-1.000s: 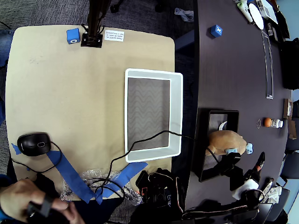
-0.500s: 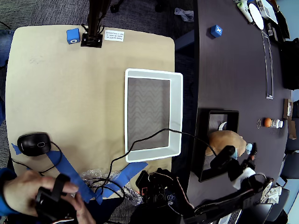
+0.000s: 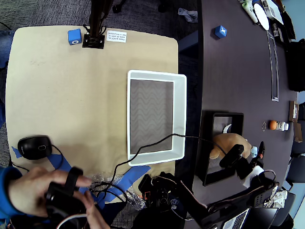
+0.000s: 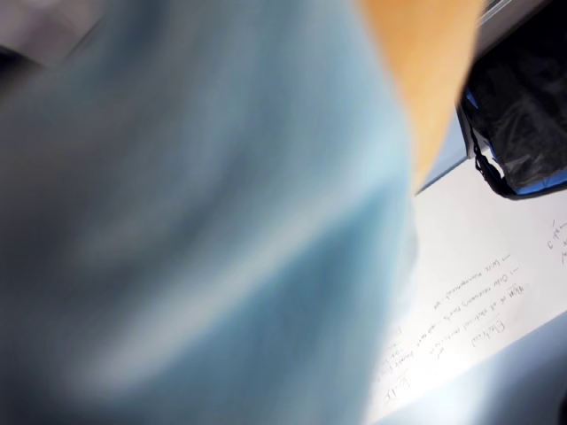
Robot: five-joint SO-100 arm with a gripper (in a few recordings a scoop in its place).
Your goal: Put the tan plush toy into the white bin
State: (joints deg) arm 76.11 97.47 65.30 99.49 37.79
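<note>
Nearest to me, my wrist view is swamped by a blurred light blue limb (image 4: 195, 212) with a wedge of tan-orange above it, so I am pressed right up against the tan plush toy (image 3: 229, 142). A sheet of handwritten paper (image 4: 478, 301) shows beyond it.

From the overhead view, my gripper (image 3: 237, 156) sits at the toy's lower edge, over the right side of the black-rimmed tray (image 3: 209, 143) on the dark table (image 3: 238, 71). Whether my fingers are apart or already pinched on the fabric I cannot tell; the arm's dark body covers them.

The toy lies partly inside the tray and partly over its right rim. Its long axis runs roughly left to right in the overhead view, with a blue fin (image 3: 254, 151) at the right end; which end is the head I cannot make out.

Farther left, the white bin (image 3: 180, 114) stands on the tan mat (image 3: 66, 95) with nothing inside. I judge the task barely begun: the grasp is unconfirmed, and the lift, carry and drop all remain.
</note>
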